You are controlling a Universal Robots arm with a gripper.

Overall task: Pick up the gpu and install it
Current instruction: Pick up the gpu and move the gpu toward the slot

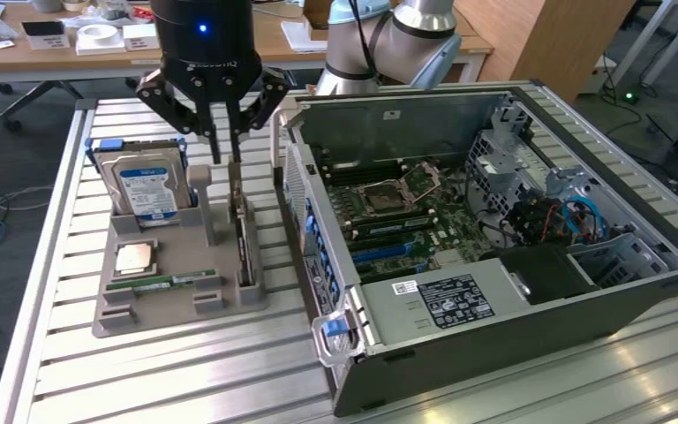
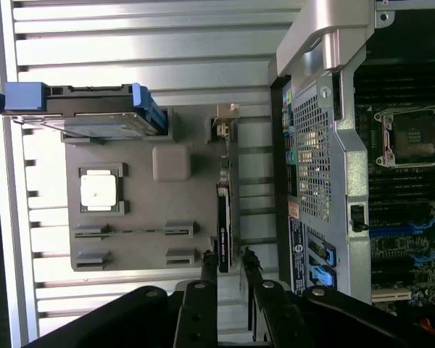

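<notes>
Soft, even room light lights the exterior view. The bench (image 1: 621, 371) slats throw pale glare at the lower right of the frame, while shadow pools inside the computer case (image 1: 457, 353). In the wrist view the slats bleach nearly white and the claw (image 2: 228, 259) reads as dark silhouette.

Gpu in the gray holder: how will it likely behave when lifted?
The gpu looks like a thin flat board, so probably stiff and light. Standing on its narrow edge in the gray holder, it could tip once freed. Its exposed face is likely fragile.
</notes>
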